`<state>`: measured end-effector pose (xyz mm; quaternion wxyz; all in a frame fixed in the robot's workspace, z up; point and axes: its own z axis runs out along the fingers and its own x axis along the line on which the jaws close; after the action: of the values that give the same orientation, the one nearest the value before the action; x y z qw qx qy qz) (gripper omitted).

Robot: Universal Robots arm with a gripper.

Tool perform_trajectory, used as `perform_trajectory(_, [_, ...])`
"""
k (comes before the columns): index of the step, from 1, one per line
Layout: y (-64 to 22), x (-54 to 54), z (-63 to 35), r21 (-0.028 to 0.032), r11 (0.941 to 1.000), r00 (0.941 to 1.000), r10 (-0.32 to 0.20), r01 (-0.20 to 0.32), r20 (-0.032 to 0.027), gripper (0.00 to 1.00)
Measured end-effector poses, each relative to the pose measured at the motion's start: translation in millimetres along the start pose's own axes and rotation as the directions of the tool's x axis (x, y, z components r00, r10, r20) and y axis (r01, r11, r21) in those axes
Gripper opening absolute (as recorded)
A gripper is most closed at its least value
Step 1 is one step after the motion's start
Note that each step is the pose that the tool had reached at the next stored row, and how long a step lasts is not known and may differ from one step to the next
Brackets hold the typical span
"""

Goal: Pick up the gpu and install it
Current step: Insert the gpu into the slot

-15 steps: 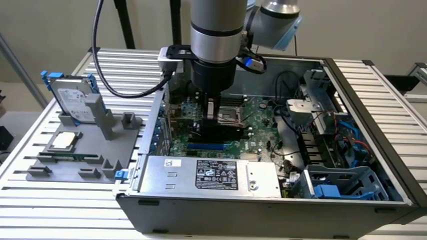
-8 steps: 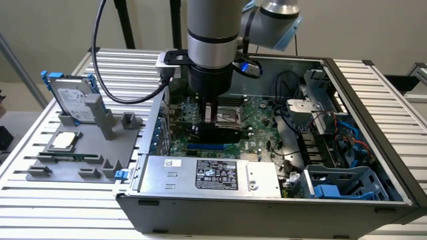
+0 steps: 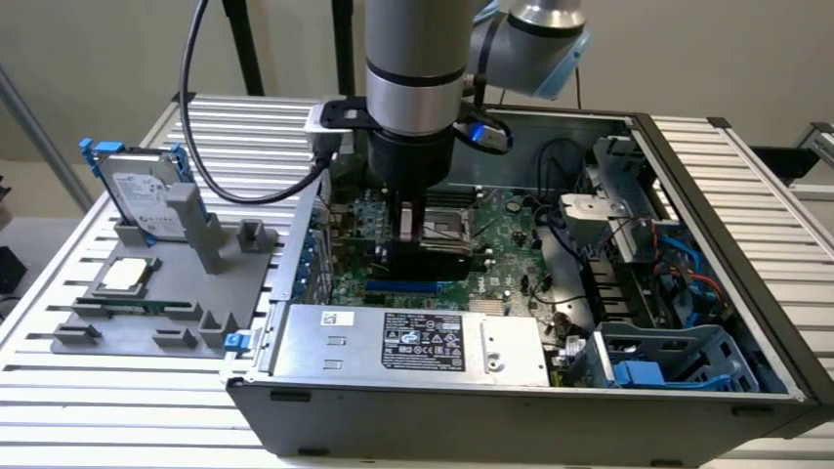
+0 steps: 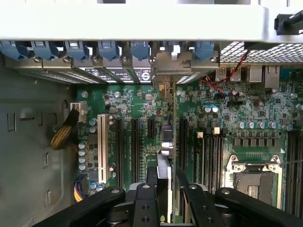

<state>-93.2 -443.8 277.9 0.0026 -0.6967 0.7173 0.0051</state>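
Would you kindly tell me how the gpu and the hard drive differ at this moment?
The gpu sits inside the case, over the motherboard; the hard drive stands outside on the gray holder. The gripper clamps the gpu; the hard drive is untouched. Both stand on edge.

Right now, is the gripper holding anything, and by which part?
The gripper holds the gpu edge-on, fingers pinching its upper edge, over the motherboard slots.
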Motion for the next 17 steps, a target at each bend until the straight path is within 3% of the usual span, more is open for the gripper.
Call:
perform_trajectory(5, [0.3,-0.2,4.5,-0.0036,1.0000,1.0000,0.000,0.000,-0.0003,0.00])
perform_trajectory(12, [0.8,-1.2,7.6,-0.0141,0.9999,1.0000,0.001,-0.001,-0.0007,0.00])
perform_trajectory(17, [0.8,-1.2,7.8,-0.0154,0.9999,1.0000,0.001,-0.001,-0.0008,0.00])
